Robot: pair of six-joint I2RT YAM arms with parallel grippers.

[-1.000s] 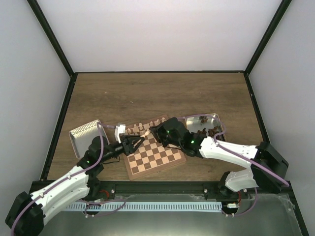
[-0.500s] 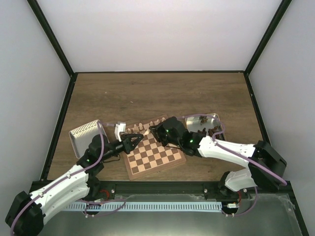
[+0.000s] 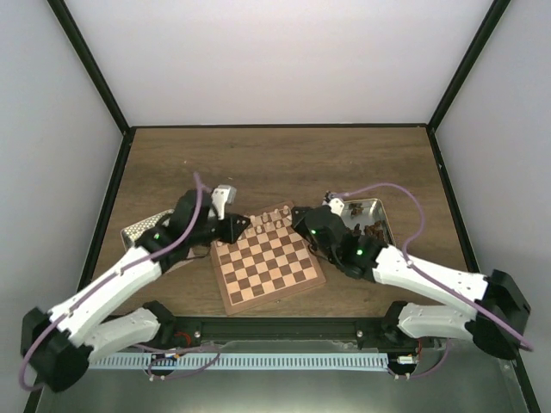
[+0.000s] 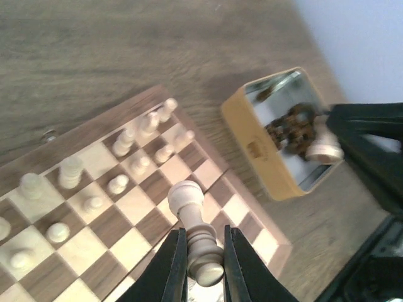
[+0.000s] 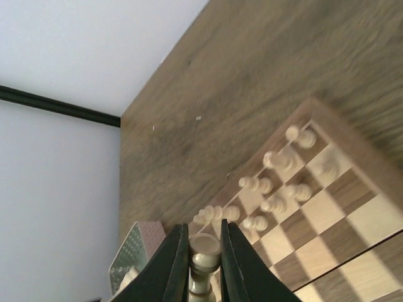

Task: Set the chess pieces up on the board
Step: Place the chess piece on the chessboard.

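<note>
The board (image 3: 269, 268) lies in front of both arms, with several cream chess pieces (image 3: 274, 220) in rows along its far edge. My left gripper (image 3: 244, 226) hangs over the board's far left corner. It is shut on a cream piece (image 4: 196, 234) held above the squares (image 4: 146, 207). My right gripper (image 3: 299, 218) hovers over the far right corner, shut on another cream piece (image 5: 205, 253). The standing cream pieces (image 5: 277, 184) show below it. In the left wrist view the right gripper's fingers (image 4: 368, 148) carry their cream piece (image 4: 324, 148).
A silver tin (image 3: 368, 221) holding dark brown pieces (image 4: 291, 129) stands right of the board. A second tin (image 3: 138, 232) sits to the left, mostly under my left arm, and shows in the right wrist view (image 5: 129, 258). Bare wooden table (image 3: 275, 163) stretches beyond the board.
My left gripper closed on a cream piece over the far part of the board and lifted it toward the far corner. My right gripper, still shut on its piece, drew back to the right.
</note>
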